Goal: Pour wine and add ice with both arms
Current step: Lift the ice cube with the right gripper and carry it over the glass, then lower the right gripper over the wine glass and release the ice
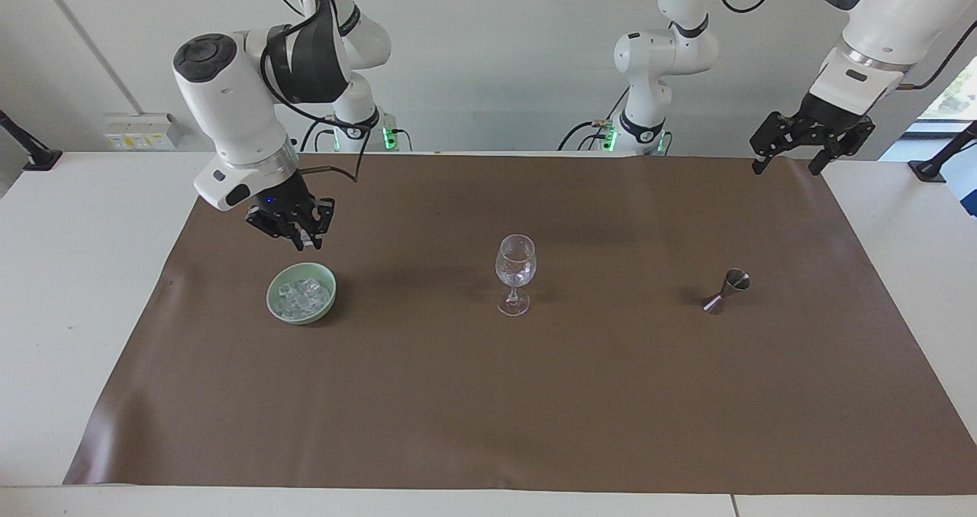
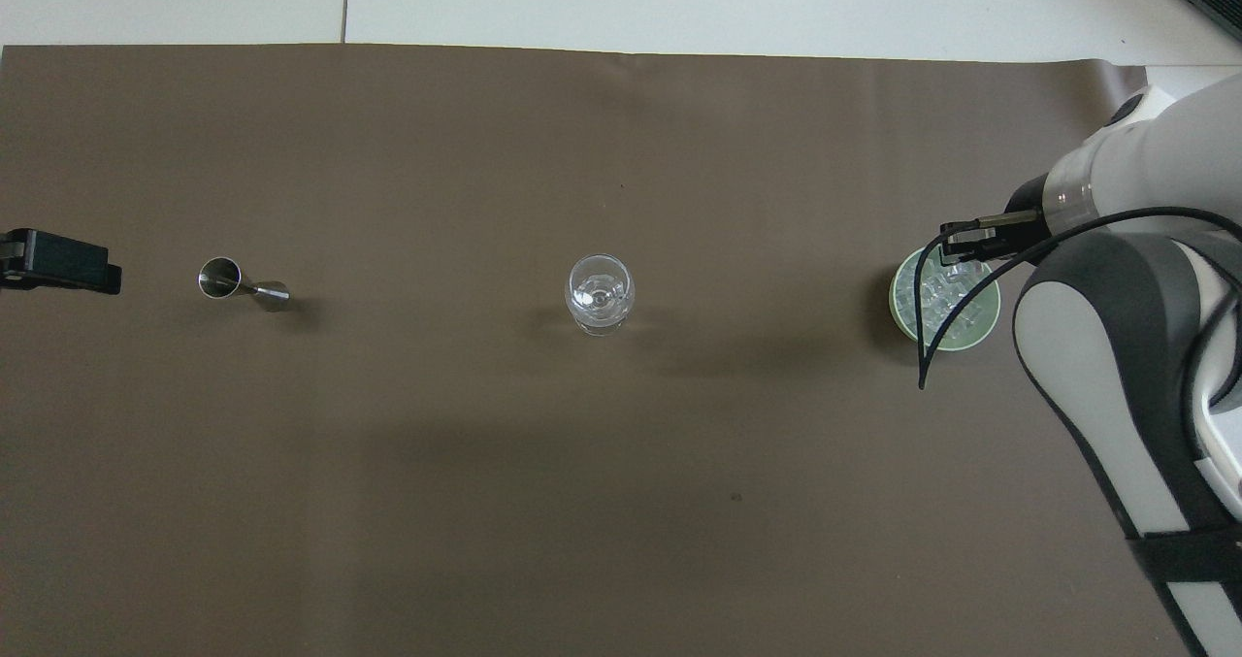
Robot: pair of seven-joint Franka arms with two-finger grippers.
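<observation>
A heap of ice (image 1: 303,297) (image 2: 939,300) lies in a pale green bowl (image 1: 269,298) (image 2: 897,303) toward the right arm's end of the table. My right gripper (image 1: 305,239) (image 2: 959,246) hangs well above the bowl, shut on a small pale ice cube. A clear wine glass (image 1: 516,266) (image 2: 600,293) stands mid-mat, and a steel jigger (image 1: 727,291) (image 2: 241,283) stands toward the left arm's end. High over the mat's edge at that end, my left gripper (image 1: 788,164) (image 2: 60,262) is open with nothing in it. Wine is out of view.
A brown mat (image 1: 488,395) (image 2: 485,463) covers most of the white table (image 1: 84,273). The right arm's forearm (image 2: 1116,385) covers the mat's edge beside the bowl in the overhead view.
</observation>
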